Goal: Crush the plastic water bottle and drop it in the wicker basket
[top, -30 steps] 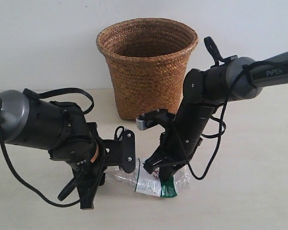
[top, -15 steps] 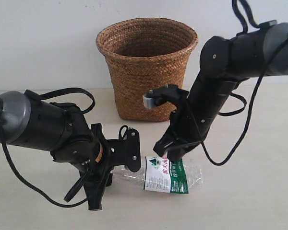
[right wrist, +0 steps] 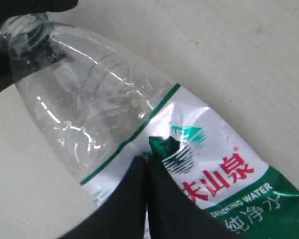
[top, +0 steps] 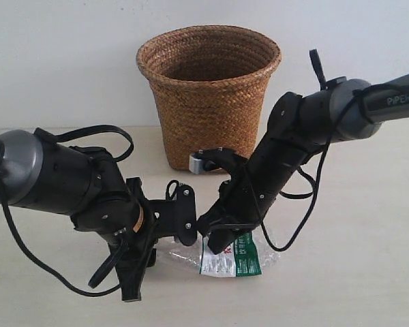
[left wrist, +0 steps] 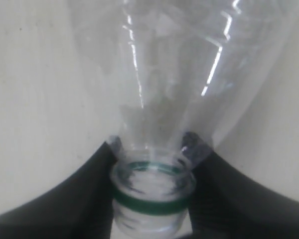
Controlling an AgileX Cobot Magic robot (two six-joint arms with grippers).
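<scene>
The plastic water bottle [top: 240, 257] lies on its side on the table, its green-and-white label facing up and dented. My left gripper [top: 157, 248] is shut on its uncapped neck. In the left wrist view the green neck ring [left wrist: 152, 205] sits clamped between the two black fingers of the left gripper [left wrist: 152, 149]. My right gripper [top: 215, 243] is shut, fingers pressed together, with its tip pushing down on the label [right wrist: 214, 164]. The tip of the right gripper [right wrist: 147, 160] creases the label there. The wicker basket [top: 208, 102] stands upright behind both arms.
The beige table [top: 354, 259] extends to the right of the bottle. A pale wall rises behind the basket. Black cables loop off both arms near the bottle.
The right arm lifted off the bottle half a second ago, then came back down onto the label. The bottle shifted slightly and its label looks more crumpled. The left gripper kept hold of the neck.
</scene>
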